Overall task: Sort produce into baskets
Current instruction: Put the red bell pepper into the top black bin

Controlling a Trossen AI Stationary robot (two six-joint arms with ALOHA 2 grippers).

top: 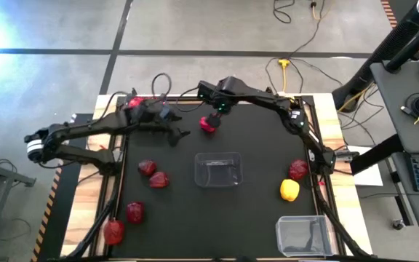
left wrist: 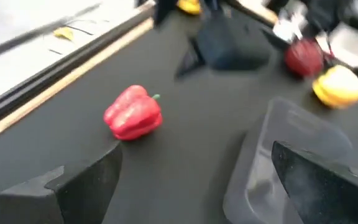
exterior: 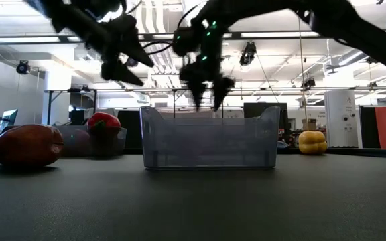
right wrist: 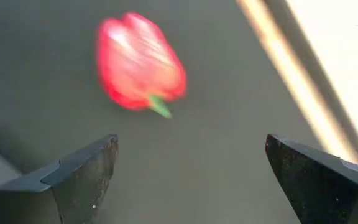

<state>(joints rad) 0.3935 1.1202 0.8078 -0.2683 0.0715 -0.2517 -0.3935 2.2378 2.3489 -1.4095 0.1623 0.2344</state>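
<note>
A bright red bell pepper [top: 208,125] lies on its side on the black mat at the far middle; it also shows in the left wrist view [left wrist: 133,113] and the right wrist view [right wrist: 140,62]. My right gripper [top: 214,115] hangs open just above it, touching nothing. My left gripper [top: 179,135] is open and empty in the air a little left of the pepper. A clear basket [top: 218,169] stands empty at the mat's middle. A second clear basket [top: 302,235] stands at the near right. A dark basket [exterior: 106,140] at the far left holds a red pepper [exterior: 103,121].
Two red pieces [top: 147,167], [top: 158,179] lie left of the middle basket. Two more [top: 134,212], [top: 113,231] lie at the near left. A dark red piece [top: 298,169] and a yellow pepper [top: 289,190] lie at the right.
</note>
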